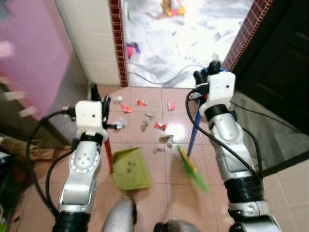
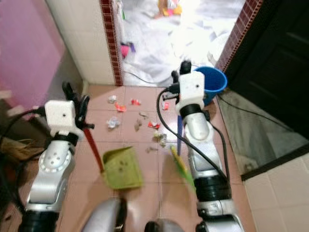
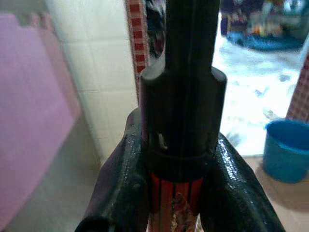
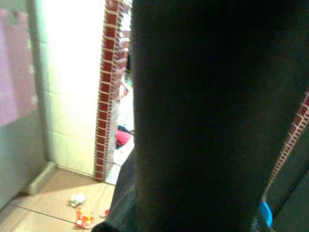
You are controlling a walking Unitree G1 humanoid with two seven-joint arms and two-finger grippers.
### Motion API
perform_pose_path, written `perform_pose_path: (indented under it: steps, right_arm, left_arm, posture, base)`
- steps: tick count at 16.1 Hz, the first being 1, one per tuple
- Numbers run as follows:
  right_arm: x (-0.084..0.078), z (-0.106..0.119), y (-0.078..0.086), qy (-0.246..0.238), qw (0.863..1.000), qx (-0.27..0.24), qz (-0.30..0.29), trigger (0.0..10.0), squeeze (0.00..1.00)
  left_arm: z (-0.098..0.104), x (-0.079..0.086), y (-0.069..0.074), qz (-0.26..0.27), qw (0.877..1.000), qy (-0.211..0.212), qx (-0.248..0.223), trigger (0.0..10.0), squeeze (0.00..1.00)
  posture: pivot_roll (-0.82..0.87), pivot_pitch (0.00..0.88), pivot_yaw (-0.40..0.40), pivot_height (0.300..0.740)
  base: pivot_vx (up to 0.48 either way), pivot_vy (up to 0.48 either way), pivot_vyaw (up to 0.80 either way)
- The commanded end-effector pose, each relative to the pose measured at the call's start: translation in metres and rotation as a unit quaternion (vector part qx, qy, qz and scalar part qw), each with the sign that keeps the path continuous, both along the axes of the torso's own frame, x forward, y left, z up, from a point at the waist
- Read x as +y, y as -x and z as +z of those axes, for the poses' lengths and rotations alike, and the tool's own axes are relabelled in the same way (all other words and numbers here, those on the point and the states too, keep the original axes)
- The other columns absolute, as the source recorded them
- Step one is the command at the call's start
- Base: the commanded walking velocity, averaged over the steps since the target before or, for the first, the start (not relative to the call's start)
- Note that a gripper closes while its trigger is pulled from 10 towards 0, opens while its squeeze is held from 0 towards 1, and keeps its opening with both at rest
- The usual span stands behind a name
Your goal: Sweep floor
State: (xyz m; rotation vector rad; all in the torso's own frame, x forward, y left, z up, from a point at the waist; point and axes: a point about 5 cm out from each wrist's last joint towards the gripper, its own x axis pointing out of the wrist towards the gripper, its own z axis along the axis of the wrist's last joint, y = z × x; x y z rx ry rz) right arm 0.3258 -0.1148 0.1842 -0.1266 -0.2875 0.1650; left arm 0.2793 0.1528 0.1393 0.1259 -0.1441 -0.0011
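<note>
A green dustpan [image 1: 131, 169] rests on the pink floor tiles, its red handle [image 1: 109, 152] rising to my left gripper [image 1: 100, 102], which is shut on it. In the left wrist view both fingers [image 3: 120, 179] press the handle [image 3: 176, 195] below its black cap. My right gripper [image 1: 208, 76] is shut on the top of a broom's blue handle [image 1: 193, 135]. The green bristles [image 1: 193, 171] look blurred, on the floor right of the dustpan. Scraps of litter [image 1: 161, 126] lie scattered ahead of the pan, with more scraps [image 4: 82, 220] in the right wrist view.
A blue bucket [image 2: 212, 82] stands by the doorway behind my right arm. A cable [image 1: 164, 79] curves across the threshold to a bright white floor. A red-tiled door frame [image 1: 117, 43] and a tiled wall stand at the left, a dark door [image 1: 285, 58] at the right.
</note>
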Motion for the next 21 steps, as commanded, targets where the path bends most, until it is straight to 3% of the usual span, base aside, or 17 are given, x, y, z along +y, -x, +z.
perform_pose_path:
  steps: [1,3,6,10,13,15,16,19,21]
  right_arm:
    - [-0.009,0.005,0.001,-0.020,0.999,-0.019,-0.019,10.0,0.00]
    - [-0.040,-0.027,0.001,-0.041,0.992,0.047,-0.106,10.0,0.00]
    - [-0.054,-0.054,0.006,-0.059,0.986,0.088,-0.128,10.0,0.00]
    - [-0.066,-0.065,0.020,-0.097,0.982,0.081,-0.139,10.0,0.00]
    - [-0.066,-0.061,0.026,-0.087,0.986,0.070,-0.126,10.0,0.00]
    - [-0.051,-0.052,0.020,-0.097,0.989,0.066,-0.092,10.0,0.00]
    - [-0.044,-0.046,0.017,-0.126,0.988,0.051,-0.070,10.0,0.00]
    - [-0.030,-0.024,0.010,-0.092,0.995,0.013,-0.026,10.0,0.00]
    - [-0.035,-0.025,0.010,-0.081,0.996,0.012,-0.039,10.0,0.00]
  left_arm:
    - [0.008,0.000,-0.001,0.002,0.999,-0.026,-0.020,10.0,0.00]
    - [0.001,-0.012,-0.006,-0.020,0.999,-0.032,-0.010,10.0,0.00]
    - [0.000,-0.020,-0.011,-0.046,0.997,-0.055,-0.008,10.0,0.00]
    - [-0.021,0.000,-0.007,-0.028,0.998,-0.058,0.029,10.0,0.00]
    - [-0.020,-0.002,-0.008,-0.042,0.997,-0.063,0.024,10.0,0.00]
    - [-0.019,-0.003,-0.010,-0.031,0.998,-0.055,0.016,10.0,0.00]
    - [-0.019,-0.003,-0.010,-0.024,0.998,-0.051,0.014,10.0,0.00]
    - [-0.021,-0.005,-0.007,-0.009,1.000,-0.025,0.016,10.0,0.00]
    - [-0.023,-0.007,-0.006,-0.004,1.000,-0.005,0.024,10.0,0.00]
  posture:
    - [0.07,0.100,-0.006,0.740]
    - [0.09,0.034,-0.022,0.740]
    - [0.07,0.000,-0.018,0.740]
    - [0.00,0.000,0.076,0.740]
    - [-0.01,0.000,0.075,0.740]
    - [-0.01,0.003,0.055,0.740]
    - [0.00,0.001,0.042,0.740]
    - [0.00,0.000,0.017,0.740]
    - [0.01,0.000,0.011,0.740]
  base:
    - [0.000,0.000,0.00]
    - [0.000,0.000,0.00]
    - [0.000,0.000,0.00]
    - [0.000,0.000,0.00]
    - [0.000,0.000,0.00]
    - [0.000,0.000,0.00]
    - [0.000,0.000,0.00]
    - [0.000,0.000,0.00]
    - [0.000,0.000,0.00]
